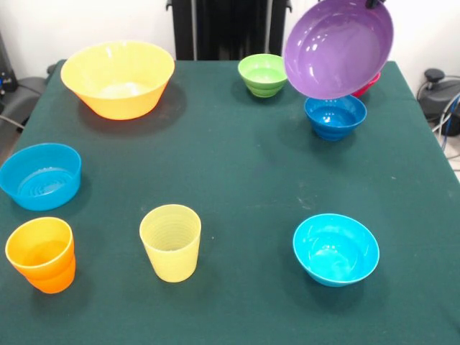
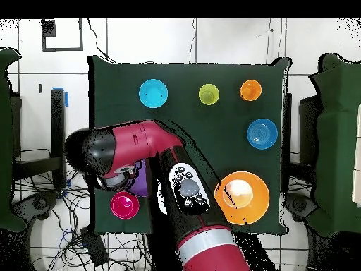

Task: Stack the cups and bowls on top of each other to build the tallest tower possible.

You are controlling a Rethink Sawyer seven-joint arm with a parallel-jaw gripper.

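One purple bowl (image 1: 338, 47) hangs tilted at the front view's upper right, off the counter (image 1: 237, 172), directly above the dark blue bowl (image 1: 335, 116). The claw (image 1: 373, 3) shows only at its top rim, apparently pinching it. The red bowl (image 1: 368, 85) peeks out behind.

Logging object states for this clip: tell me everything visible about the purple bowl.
The purple bowl is wide, shallow, glossy plastic, lifted off the table and tipped steeply so its inside faces the front camera. Its top rim meets a dark part at the picture's upper edge, presumably the claw, too little of it showing to judge. It hangs above the dark blue bowl, hiding most of a red one. Overhead, the arm covers nearly all of it.
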